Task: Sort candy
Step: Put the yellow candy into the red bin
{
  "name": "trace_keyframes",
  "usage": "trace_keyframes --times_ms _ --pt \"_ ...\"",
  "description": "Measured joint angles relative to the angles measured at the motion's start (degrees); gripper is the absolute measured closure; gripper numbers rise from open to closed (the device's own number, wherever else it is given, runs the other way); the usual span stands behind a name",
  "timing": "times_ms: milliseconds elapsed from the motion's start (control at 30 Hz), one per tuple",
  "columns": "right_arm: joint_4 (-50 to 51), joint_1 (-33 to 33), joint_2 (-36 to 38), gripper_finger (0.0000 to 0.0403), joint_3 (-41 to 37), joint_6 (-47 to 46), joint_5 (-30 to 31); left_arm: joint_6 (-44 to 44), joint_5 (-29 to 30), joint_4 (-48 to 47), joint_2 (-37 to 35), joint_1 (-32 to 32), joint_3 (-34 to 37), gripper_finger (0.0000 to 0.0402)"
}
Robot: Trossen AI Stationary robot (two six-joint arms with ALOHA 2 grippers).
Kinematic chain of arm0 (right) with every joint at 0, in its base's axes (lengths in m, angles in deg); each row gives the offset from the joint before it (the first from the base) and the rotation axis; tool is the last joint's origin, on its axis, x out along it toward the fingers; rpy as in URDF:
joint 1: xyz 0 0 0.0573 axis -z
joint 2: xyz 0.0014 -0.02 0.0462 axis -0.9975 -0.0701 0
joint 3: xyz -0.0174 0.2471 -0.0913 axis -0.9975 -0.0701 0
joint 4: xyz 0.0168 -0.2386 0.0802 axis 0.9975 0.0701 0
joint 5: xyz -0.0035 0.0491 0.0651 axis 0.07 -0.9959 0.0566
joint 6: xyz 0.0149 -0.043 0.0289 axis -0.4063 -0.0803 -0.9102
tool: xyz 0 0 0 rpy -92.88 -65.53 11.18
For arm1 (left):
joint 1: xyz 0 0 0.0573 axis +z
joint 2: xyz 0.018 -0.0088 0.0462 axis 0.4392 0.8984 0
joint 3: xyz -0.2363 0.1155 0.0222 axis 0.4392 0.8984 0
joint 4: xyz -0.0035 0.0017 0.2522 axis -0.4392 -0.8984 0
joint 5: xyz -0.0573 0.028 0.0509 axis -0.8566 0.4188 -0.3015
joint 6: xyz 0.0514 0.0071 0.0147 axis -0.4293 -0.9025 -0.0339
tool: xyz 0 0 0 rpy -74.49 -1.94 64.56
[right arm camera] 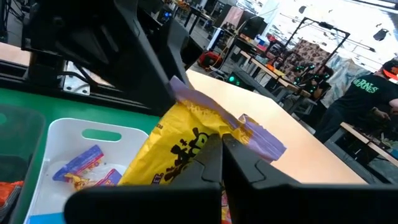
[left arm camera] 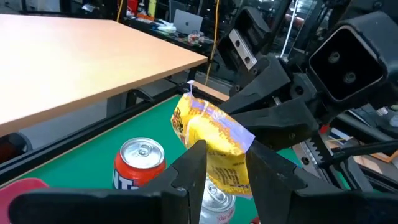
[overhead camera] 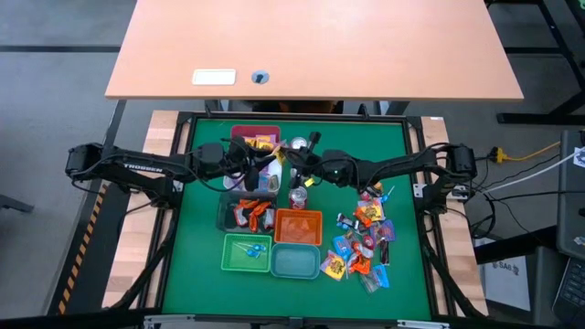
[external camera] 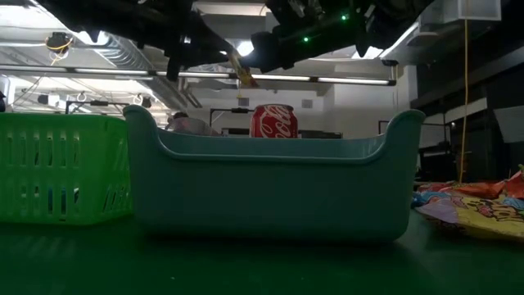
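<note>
Item: yellow candy packet (left arm camera: 214,146), crinkly wrapper with a purple end, held in the air above the middle of the green desk (overhead camera: 201,274), toward its far edge, over the cans. Left gripper (left arm camera: 225,163): fingers (left arm camera: 191,168) part open around the lower edge of the packet. Right gripper (right arm camera: 221,155): fingers pressed together on the same packet from the opposite side, so both arms meet at it. Below the packet: a red-and-silver can (left arm camera: 139,163) standing upright, and a second can (left arm camera: 214,200) just beside it, partly hidden by the left fingers. White bin (right arm camera: 53,146), near the far edge beside the grippers: holds a few yellow-and-blue wrapped sweets (right arm camera: 87,165). Dark red bin (overhead camera: 255,135), at the far edge: some candy inside. Dark bin (overhead camera: 225,215), left of centre: red and orange sweets. Orange bin (overhead camera: 299,226), centre. Green bin (overhead camera: 247,253), toward the near edge: blue pieces inside. Teal bin (overhead camera: 294,261), next to the green one; in the low view its wall fills the foreground with one can (external camera: 271,121) upright behind it. Loose pile of candy (overhead camera: 366,245): mixed yellow, blue, red and orange wrappers, spread along the right side of the desk.
</note>
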Motion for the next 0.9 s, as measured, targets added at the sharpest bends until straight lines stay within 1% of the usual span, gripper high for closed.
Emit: trace_keyframes --times_ms 100,167,300,567,700,900 --pt "-0.02 0.0 0.0 0.0402 0.0 -0.03 -0.2 0.0 0.68 0.9 0.0 0.04 -0.01 0.0299" --pt "-0.04 0.0 0.0 0.0402 0.0 -0.06 -1.48 0.04 1.89 1.75 0.22 0.04 -0.01 0.0299" --pt "-0.07 0.0 0.0 0.0402 0.0 -0.12 -3.8 0.09 2.44 2.51 1.21 0.04 -0.02 0.0299" --pt "0.12 0.0 0.0 0.0402 0.0 -0.13 -4.1 0.03 2.1 2.18 3.55 0.04 -0.02 0.0303" --pt "0.42 0.0 0.0 0.0402 0.0 -0.13 -4.09 -0.47 2.33 1.95 3.63 0.04 -0.02 0.0328" --pt "0.39 -0.01 0.02 0.0398 0.0 -0.23 -4.04 -0.52 2.97 1.69 3.63 0.55 -0.02 0.0392"
